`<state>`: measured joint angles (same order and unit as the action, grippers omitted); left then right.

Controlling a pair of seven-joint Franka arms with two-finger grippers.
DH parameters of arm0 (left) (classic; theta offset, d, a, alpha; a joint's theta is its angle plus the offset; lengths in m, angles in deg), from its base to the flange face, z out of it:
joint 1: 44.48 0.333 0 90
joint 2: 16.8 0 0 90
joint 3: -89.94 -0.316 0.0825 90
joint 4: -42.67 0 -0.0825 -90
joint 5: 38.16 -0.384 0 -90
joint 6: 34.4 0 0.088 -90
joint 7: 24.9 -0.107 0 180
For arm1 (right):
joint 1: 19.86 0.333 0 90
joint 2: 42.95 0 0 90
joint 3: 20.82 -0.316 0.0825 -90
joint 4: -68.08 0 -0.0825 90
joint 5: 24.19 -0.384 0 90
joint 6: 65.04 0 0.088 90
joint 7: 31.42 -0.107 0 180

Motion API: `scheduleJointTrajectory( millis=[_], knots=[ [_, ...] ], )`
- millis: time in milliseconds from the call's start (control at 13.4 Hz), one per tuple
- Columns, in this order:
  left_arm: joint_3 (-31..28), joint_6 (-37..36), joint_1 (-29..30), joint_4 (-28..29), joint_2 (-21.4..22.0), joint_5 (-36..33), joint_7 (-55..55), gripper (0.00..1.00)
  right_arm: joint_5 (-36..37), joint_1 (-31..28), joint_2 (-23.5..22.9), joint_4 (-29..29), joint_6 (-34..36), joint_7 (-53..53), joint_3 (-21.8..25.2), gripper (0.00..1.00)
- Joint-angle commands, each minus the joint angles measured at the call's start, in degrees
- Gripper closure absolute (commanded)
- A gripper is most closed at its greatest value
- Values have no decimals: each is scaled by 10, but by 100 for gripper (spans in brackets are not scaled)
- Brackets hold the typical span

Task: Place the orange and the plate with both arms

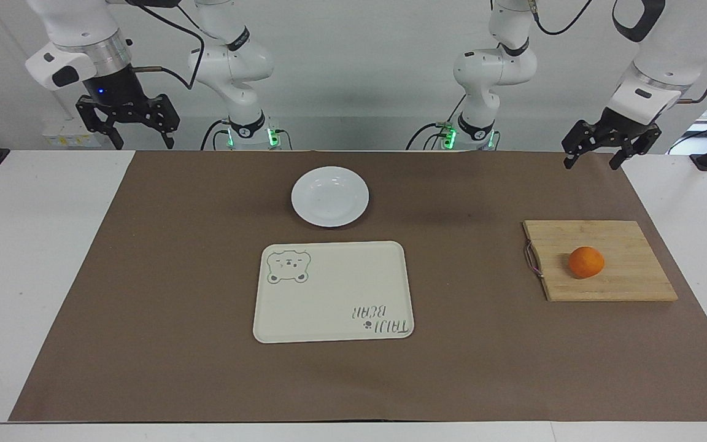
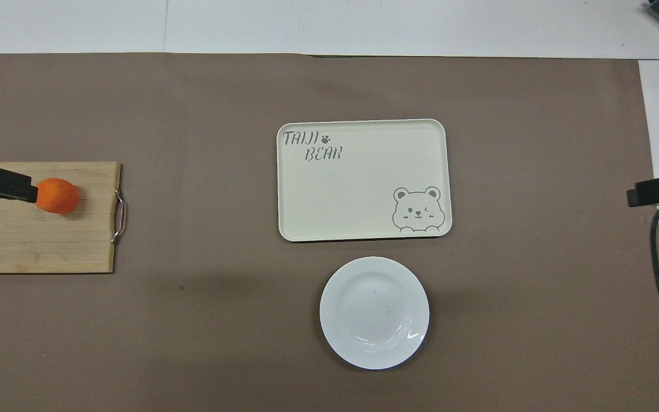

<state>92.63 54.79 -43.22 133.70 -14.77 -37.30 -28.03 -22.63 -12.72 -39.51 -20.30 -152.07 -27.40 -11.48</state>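
The orange (image 1: 586, 262) lies on a wooden cutting board (image 1: 623, 282) toward the left arm's end of the table; it also shows in the overhead view (image 2: 59, 195). The white plate (image 1: 330, 196) sits empty at the table's middle, nearer to the robots than the tray; it shows in the overhead view too (image 2: 374, 312). My left gripper (image 1: 591, 162) hangs open and empty in the air over the cutting board, apart from the orange. Its tip (image 2: 18, 187) overlaps the orange from above. My right gripper (image 1: 143, 140) hangs open and empty at the right arm's end.
A cream rectangular tray with a bear drawing (image 1: 335, 288) lies empty at the middle, beside the plate and farther from the robots. A brown mat (image 1: 175, 294) covers most of the white table. The board has a metal handle (image 1: 533, 259).
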Motion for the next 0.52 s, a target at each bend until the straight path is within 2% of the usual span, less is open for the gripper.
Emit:
scheduleJointTrajectory(
  millis=[0,447],
  knots=[
    [2,-13,3,4,6,-8,3,0,1,-5,7,-5,5,12,-3,0],
    [2,-8,4,6,7,-8,8,0,2,-5,7,-5,5,12,-3,0]
  ],
)
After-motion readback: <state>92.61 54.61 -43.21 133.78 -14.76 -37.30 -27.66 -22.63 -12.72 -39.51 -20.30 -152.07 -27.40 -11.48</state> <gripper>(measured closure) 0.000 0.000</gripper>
